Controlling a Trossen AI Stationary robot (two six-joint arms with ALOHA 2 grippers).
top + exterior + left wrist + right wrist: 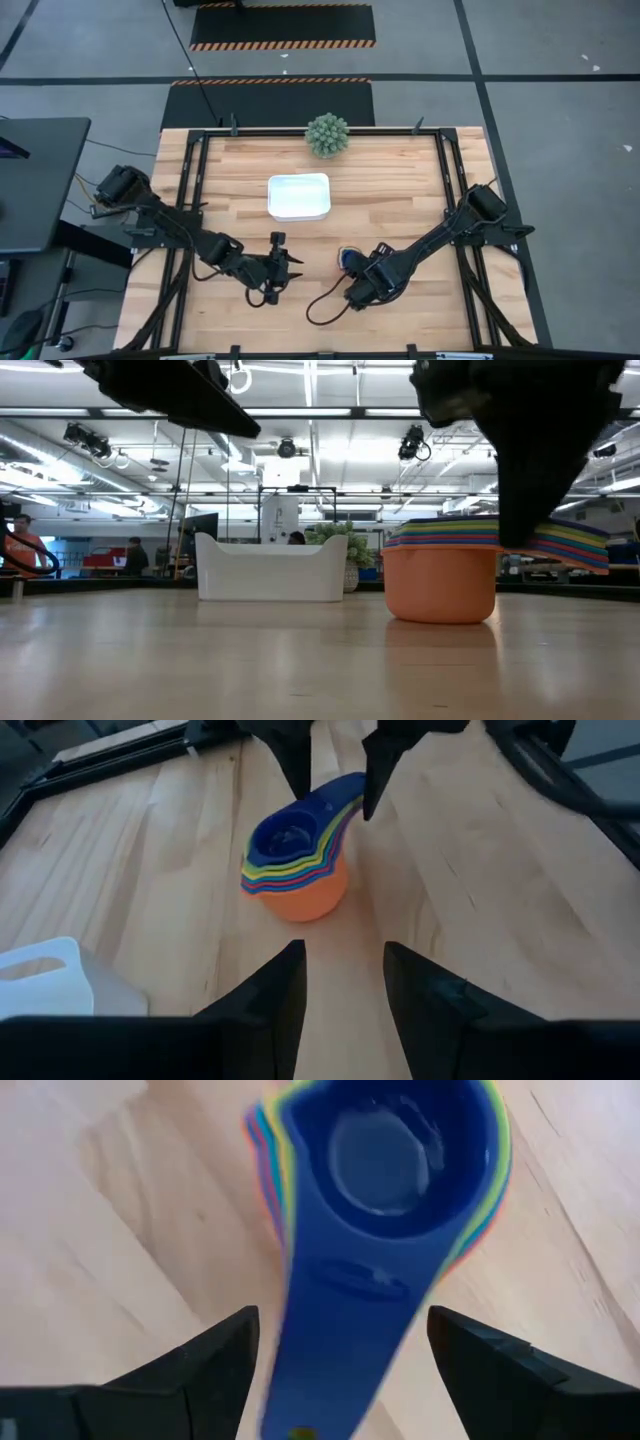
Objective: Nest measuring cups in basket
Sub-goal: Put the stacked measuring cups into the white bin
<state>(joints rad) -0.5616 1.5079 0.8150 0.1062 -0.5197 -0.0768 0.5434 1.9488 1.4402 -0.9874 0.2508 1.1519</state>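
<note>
Measuring cups (296, 870), small round plastic scoops already nested into one stack, stand on the wooden table with the big orange cup at the bottom, thin rims of red, yellow, green and light blue above it, and the dark blue cup (395, 1155) on top. Their flat handles fan out together to one side.

Right gripper (340, 1360) is directly over that fanned bundle of handles. Its two dark fingers are spread wide, one on each side of the dark blue handle, with bare wood showing between each finger and the handle, so it grips nothing. In the left wrist view its fingertips (295, 765) point down at the handles from the far side of the stack. In the low view the dark body of that arm (545, 450) hangs in front of the stack and hides part of the rims.

Left gripper (283, 266) is held well above the table, set back from the stack, facing it, its fingers also parted and empty.

Farther toward the back of the table, well apart from the cups, sits the white shallow rounded-rectangle plastic basket (298, 197), with no cup visible in it from above. Behind it, near the table's far edge, is a green spiky ball plant (327, 134). People (22, 540) show faintly in the room beyond.
</note>
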